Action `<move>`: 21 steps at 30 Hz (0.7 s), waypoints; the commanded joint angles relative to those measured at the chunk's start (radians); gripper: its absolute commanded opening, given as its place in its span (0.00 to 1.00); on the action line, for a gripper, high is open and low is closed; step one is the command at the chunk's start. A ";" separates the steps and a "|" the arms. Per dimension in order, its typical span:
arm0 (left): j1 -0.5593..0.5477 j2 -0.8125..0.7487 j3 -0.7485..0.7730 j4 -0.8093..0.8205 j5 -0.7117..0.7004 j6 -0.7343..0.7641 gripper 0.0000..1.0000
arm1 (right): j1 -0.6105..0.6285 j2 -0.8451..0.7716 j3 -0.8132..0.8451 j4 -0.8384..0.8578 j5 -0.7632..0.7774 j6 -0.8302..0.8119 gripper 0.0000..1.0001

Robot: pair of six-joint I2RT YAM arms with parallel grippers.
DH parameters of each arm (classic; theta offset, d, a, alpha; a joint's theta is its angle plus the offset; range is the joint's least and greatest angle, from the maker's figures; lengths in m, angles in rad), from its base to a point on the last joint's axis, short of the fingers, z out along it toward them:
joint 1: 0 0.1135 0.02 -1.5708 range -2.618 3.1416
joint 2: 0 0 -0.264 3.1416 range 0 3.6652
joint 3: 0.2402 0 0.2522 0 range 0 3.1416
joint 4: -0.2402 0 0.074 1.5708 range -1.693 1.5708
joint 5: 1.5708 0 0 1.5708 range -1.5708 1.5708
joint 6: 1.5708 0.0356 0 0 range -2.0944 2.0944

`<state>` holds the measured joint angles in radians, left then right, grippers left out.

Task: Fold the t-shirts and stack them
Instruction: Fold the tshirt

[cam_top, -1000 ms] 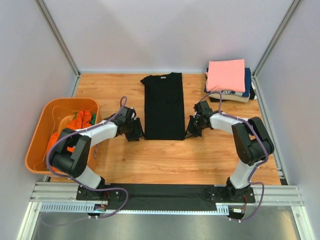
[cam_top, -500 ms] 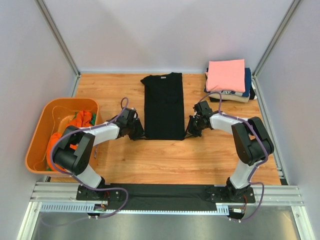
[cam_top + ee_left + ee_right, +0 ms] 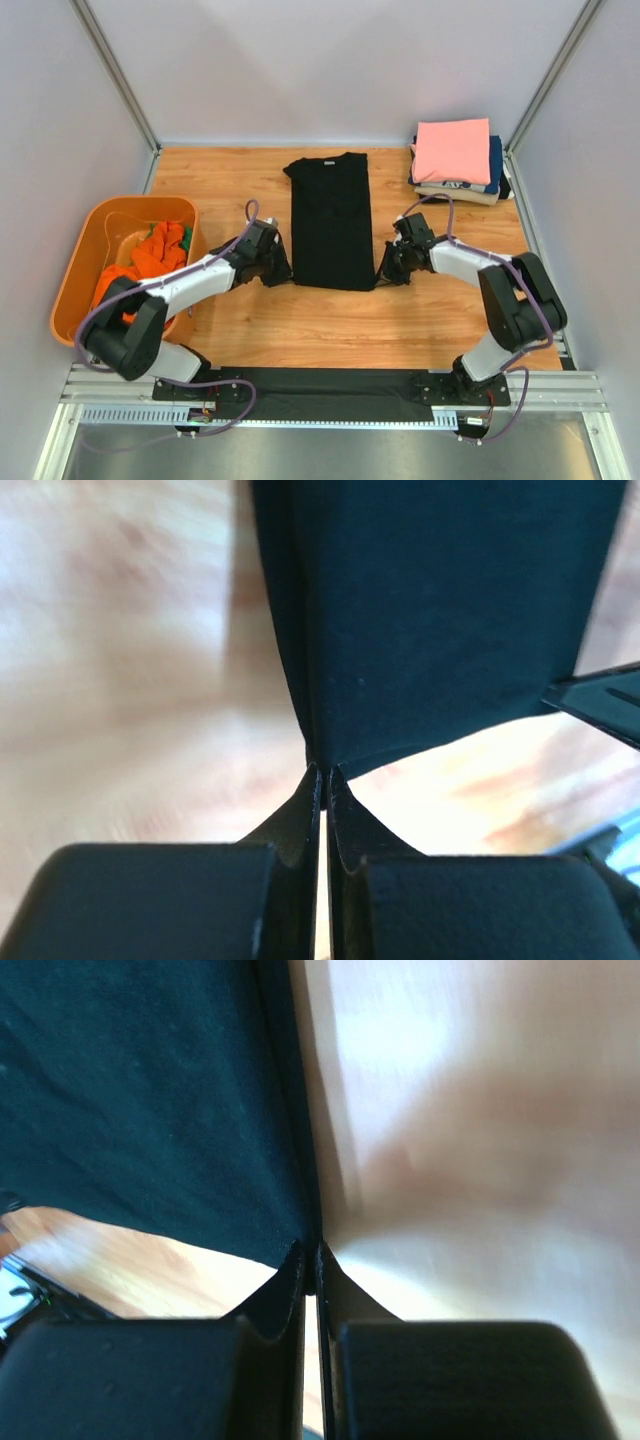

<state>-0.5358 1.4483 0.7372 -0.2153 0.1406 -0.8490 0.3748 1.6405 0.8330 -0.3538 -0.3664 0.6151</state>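
Pinching the long black cloth t-shirt (image 3: 331, 220), centre frame, by its two lower corners; my left gripper (image 3: 322, 780) and right gripper (image 3: 308, 1255) are both clamped on hem. Judged light, limp, sag-prone; corner holds suit.

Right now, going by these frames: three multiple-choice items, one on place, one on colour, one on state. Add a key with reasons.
1. Where on the table is the folded stack? A) far right corner B) near left corner C) centre
2. What colour is the top shirt of that pile? A) navy B) cream C) pink
3. What is the state of the left end effector? A) open in the air B) shut on the near corner of the black shirt C) shut on nothing

Key: 1 A, the top view shows it by the far right post. 2 C, pink lies uppermost. 3 B, the wrist view shows it pinched on black cloth.
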 commanded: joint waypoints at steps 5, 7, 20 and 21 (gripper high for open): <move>-0.183 -0.302 -0.001 -0.294 -0.139 -0.128 0.00 | 0.015 -0.394 -0.095 -0.247 0.084 0.037 0.00; -0.246 -0.376 0.004 -0.390 -0.177 -0.154 0.00 | 0.038 -0.523 -0.097 -0.356 0.101 0.049 0.00; -0.431 -0.585 0.158 -0.748 -0.304 -0.213 0.00 | 0.277 -0.840 0.026 -0.660 0.318 0.210 0.00; -0.425 -0.568 0.187 -0.763 -0.327 -0.197 0.00 | 0.276 -0.803 0.056 -0.674 0.345 0.196 0.00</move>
<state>-0.9684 0.8757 0.8154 -0.8299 -0.0605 -1.0790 0.6540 0.8009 0.7845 -0.9394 -0.1795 0.8120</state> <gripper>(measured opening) 0.007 0.012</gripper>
